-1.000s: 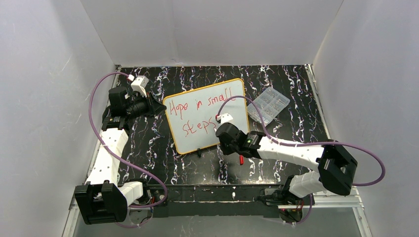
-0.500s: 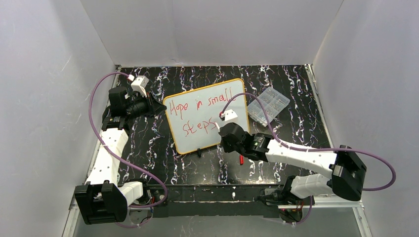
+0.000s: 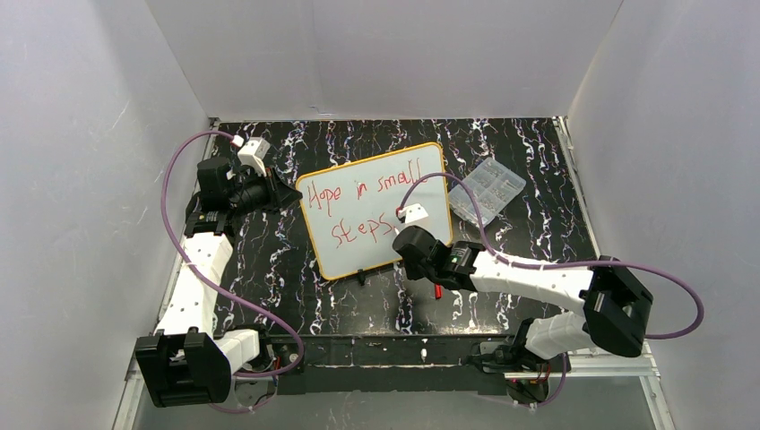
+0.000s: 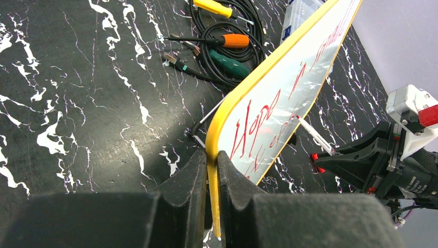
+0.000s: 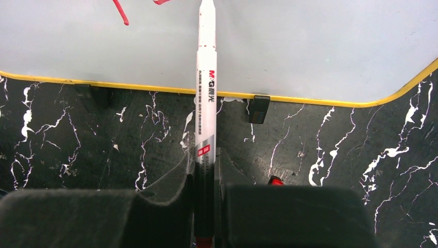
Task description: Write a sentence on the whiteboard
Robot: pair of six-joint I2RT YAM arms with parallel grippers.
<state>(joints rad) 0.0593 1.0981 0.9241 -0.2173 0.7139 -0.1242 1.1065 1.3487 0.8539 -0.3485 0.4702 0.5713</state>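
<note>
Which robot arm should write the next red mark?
Right. The right fingers hold the marker, tip near the sentence. The left fingers are busy clamping the whiteboard rim.

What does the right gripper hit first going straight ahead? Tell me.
The right gripper holds a marker; its tip meets the whiteboard first, beside the red letters, and may be touching.
</note>
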